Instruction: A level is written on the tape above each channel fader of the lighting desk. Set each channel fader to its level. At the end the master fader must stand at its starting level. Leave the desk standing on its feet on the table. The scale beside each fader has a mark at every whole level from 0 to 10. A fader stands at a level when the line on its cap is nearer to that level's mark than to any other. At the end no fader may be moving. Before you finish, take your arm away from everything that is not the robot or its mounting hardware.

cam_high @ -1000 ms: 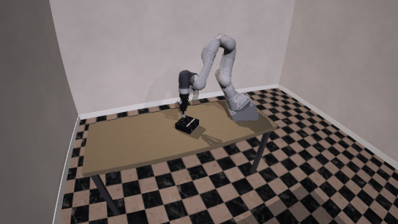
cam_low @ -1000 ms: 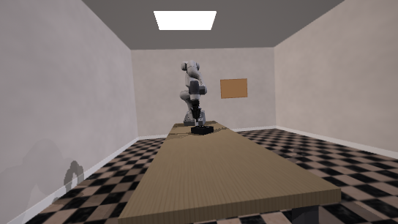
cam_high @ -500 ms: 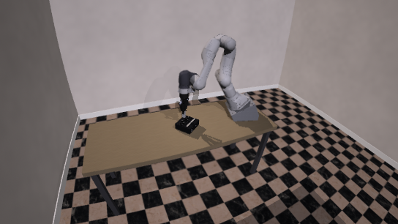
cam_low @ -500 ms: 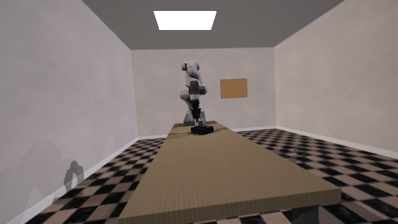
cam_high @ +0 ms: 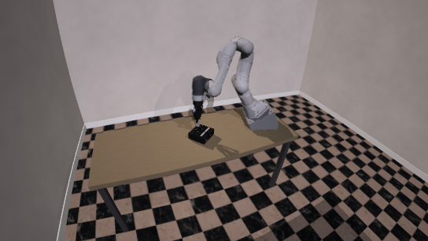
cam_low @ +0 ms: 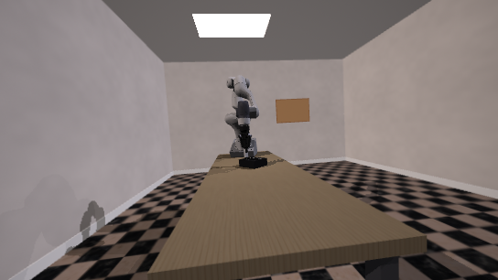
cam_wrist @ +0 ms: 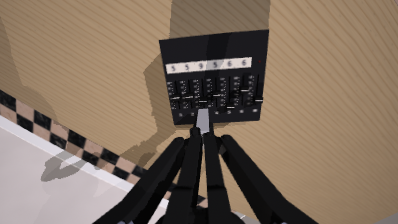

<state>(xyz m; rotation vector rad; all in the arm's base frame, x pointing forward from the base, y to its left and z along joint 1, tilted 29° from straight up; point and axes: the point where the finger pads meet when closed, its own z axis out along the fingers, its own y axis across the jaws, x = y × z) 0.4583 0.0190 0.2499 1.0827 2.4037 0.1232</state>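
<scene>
Seven faders: six channel strips plus one at the far right edge, judged to be the master (cam_wrist: 259,90), all on one small black desk (cam_wrist: 215,47).
Desk position: flat on the counter (cam_high: 138,157), near the robot's end, directly under the gripper (cam_wrist: 202,131).
Tape (cam_wrist: 208,65): white strip above the channels; digits read roughly 5, 5, 9, 5, 6, 6, too small to be certain.
Caps: small dark sliders with a pale line; they sit at differing heights. The third channel cap (cam_wrist: 202,102) lies low in its slot, well short of a high level.
Gripper state: fully closed, nothing between the fingers; the joined tips form one narrow point at the desk's near edge, in line with the third channel.
Contact: cannot tell whether the tips touch a cap.
Handling, judged: desk looks light and rigid, liable to skid or tip on its feet under a sideways shove. Caps are stiff, low and slippery.
Where to engage, judged: push each cap's end face along its slot with the closed tips, not from the side.
Risk, judged: neighbouring caps stand close; the master must not be nudged.
</scene>
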